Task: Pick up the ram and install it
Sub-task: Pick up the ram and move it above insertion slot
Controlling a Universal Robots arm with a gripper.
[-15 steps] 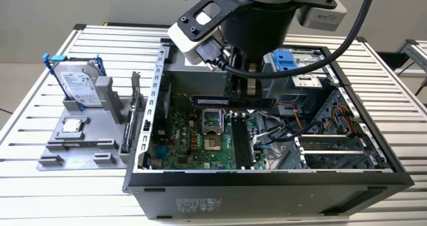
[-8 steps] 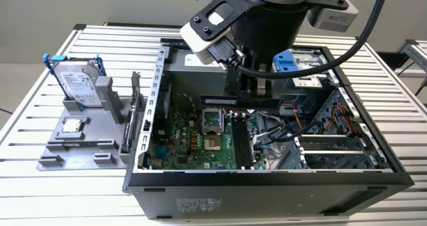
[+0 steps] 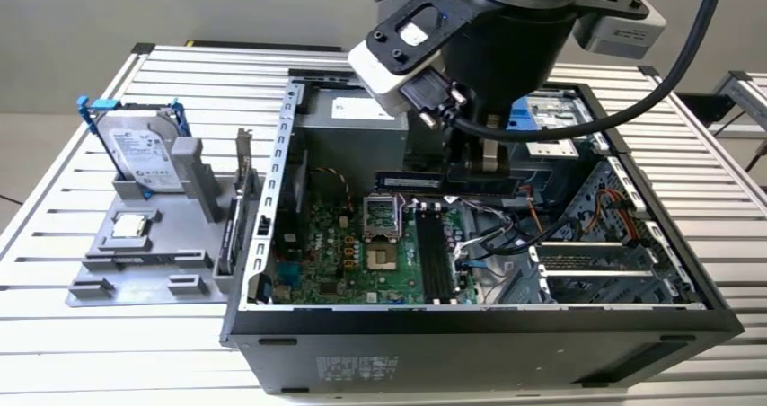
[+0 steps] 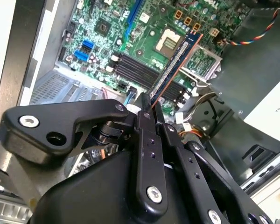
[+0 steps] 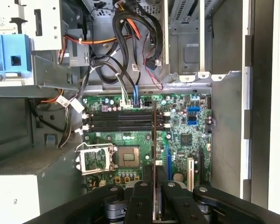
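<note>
Pincer: the gripper (image 4: 148,106) is pressed together on the ram (image 4: 176,63), pinching the thin stick by its flat faces inside the open computer case (image 3: 480,334).

Ram: held in the air between the fingers, touching nothing else. In the exterior view it reaches out to both sides of them, further on one side (the hold looks off-centre to me).

Below the pincer: the green motherboard (image 5: 186,140), with the black memory slots (image 5: 116,120) under the fingertips and a little to one side. The slots look vacant.

Alignment: in both wrist views the stick lies crosswise to the slots, at roughly a right angle.

Step in hand (my reading): bringing the ram over a slot. Nothing is seated yet.

Doing it well: the wrist should turn until the stick runs along the slot. The stick should stay level so both ends meet the slot together. A firm pinch and a slow approach seem wise, since the off-centre hold could let it tip.

Beyond the slots from the pincer: loose cables (image 5: 126,56), best avoided.

Well apart from the pincer: the grey tray (image 3: 132,271), outside the case.
</note>
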